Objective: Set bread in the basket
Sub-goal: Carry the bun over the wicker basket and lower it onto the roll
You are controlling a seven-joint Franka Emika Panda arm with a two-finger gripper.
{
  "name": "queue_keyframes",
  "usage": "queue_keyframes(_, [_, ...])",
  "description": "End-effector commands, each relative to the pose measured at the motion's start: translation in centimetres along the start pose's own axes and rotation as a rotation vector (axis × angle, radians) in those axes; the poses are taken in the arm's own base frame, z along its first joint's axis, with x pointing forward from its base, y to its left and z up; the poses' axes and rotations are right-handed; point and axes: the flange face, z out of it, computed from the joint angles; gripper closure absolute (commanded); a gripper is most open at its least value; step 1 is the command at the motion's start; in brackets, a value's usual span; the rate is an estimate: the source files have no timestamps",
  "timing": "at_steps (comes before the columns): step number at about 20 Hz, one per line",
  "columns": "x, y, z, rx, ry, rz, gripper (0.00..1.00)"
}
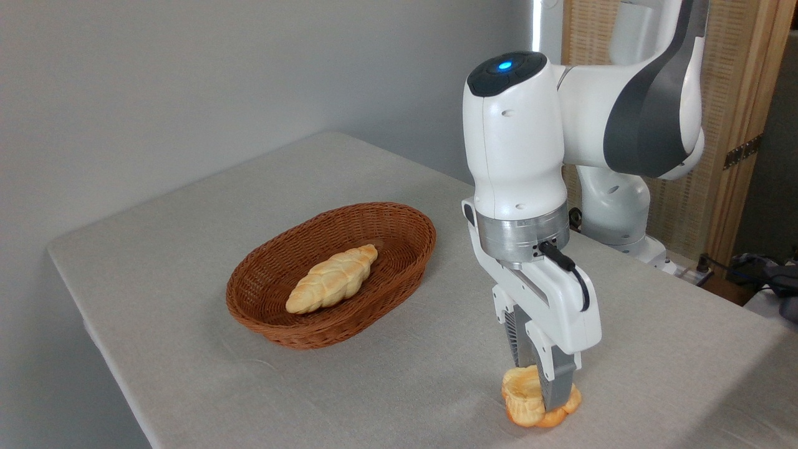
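Camera view: the gripper [537,372] is lowered at lower right of the frame, fingers [557,380] closed around the bread [522,399], which appears to rest on the table [187,262]. The basket [399,265], centre-left, well apart, contains a braided loaf [332,278].

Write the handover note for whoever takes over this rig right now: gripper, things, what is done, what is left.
Gripper: down at the table, fingers either side of the bun; whether it is clamped cannot be told.
Bun: on the cloth, right of the basket, seemingly not lifted yet.
Basket: holds only the braided loaf.
Done: reach to the bun.
Left: grip, lift, carry left, drop in the basket.
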Motion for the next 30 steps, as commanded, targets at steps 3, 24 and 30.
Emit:
queue_keyframes(3, [2.2, 0.0, -4.2, -0.046, 0.128, -0.222, 0.61])
queue_keyframes(24, [25.0, 6.5, -13.3, -0.131, 0.201, -0.447, 0.44])
queue_keyframes(30, [27.8, 8.0, -12.2, -0.148, 0.178, -0.401, 0.41])
